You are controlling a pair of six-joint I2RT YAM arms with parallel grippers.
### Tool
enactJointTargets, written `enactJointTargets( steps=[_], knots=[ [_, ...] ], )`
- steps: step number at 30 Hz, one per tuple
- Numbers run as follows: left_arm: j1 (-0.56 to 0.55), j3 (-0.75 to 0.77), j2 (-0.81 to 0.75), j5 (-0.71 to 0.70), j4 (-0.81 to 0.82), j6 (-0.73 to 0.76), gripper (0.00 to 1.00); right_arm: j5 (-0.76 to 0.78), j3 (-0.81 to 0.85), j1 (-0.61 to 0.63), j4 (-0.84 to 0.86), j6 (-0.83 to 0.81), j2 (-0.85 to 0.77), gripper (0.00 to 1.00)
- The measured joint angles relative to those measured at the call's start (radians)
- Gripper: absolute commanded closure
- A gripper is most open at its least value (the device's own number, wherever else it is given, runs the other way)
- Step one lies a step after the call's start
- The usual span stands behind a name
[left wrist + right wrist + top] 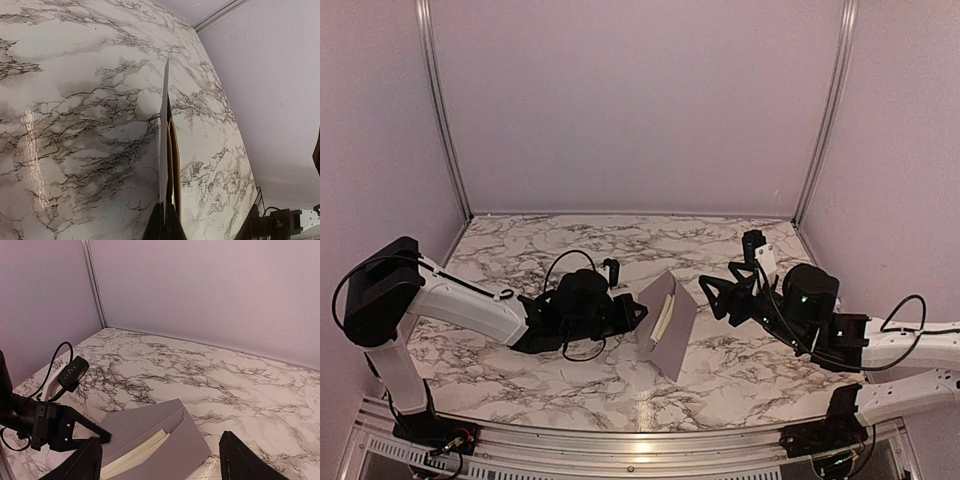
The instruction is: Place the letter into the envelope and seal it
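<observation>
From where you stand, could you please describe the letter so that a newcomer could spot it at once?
At the middle of the white marble-patterned table, a large flat grey paper envelope stands tilted with its mouth open. Tucked in that mouth is the cream folded paper letter, the only pale yellowish sheet against the grey paper.

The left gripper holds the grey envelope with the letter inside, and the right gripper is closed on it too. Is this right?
No. The right gripper is open, clear of the envelope; the top view shows it. The rest holds.
</observation>
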Motion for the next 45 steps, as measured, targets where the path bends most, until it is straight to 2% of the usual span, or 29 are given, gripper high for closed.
enactJointTargets(
  steps=[2, 3, 9, 13, 15, 16, 22, 25, 27, 31, 36, 41, 45],
  knots=[
    [0.000, -0.002, 0.025, 0.013, 0.014, -0.020, 1.00, 0.007, 0.000, -0.002, -0.002, 0.000, 0.007, 0.24],
    [0.000, -0.006, 0.032, 0.014, 0.023, -0.026, 0.97, 0.011, 0.000, -0.003, -0.003, 0.000, 0.011, 0.24],
    [0.000, -0.087, 0.031, 0.002, 0.068, -0.054, 0.63, 0.014, 0.000, -0.023, -0.007, 0.002, 0.049, 0.23],
    [0.000, -0.170, 0.017, -0.019, 0.075, -0.071, 0.47, 0.009, 0.000, -0.037, -0.007, 0.005, 0.094, 0.24],
    [0.000, -0.211, -0.003, -0.035, 0.073, -0.068, 0.34, 0.002, 0.000, -0.043, -0.007, 0.007, 0.112, 0.24],
    [0.000, -0.230, -0.019, -0.047, 0.073, -0.062, 0.32, 0.000, 0.000, -0.045, -0.007, 0.008, 0.118, 0.24],
    [-0.008, -0.285, -0.188, -0.151, 0.009, 0.026, 0.29, -0.025, 0.000, -0.051, -0.007, 0.014, 0.143, 0.26],
    [-0.033, -0.262, -0.274, -0.233, -0.103, 0.088, 0.28, -0.035, 0.000, -0.052, -0.007, 0.018, 0.154, 0.26],
    [-0.068, -0.220, -0.312, -0.309, -0.235, 0.117, 0.28, -0.036, 0.000, -0.053, -0.007, 0.019, 0.159, 0.26],
    [-0.120, -0.169, -0.346, -0.416, -0.447, 0.142, 0.30, -0.037, 0.000, -0.054, -0.007, 0.020, 0.166, 0.27],
    [-0.135, -0.181, -0.371, -0.489, -0.641, 0.138, 0.33, -0.038, 0.000, -0.054, -0.007, 0.024, 0.183, 0.27],
    [-0.124, -0.225, -0.399, -0.532, -0.738, 0.123, 0.35, -0.040, 0.000, -0.054, -0.008, 0.029, 0.191, 0.27],
    [-0.081, -0.269, -0.401, -0.515, -0.751, 0.115, 0.39, -0.041, 0.000, -0.054, -0.008, 0.039, 0.194, 0.27]
  ],
)
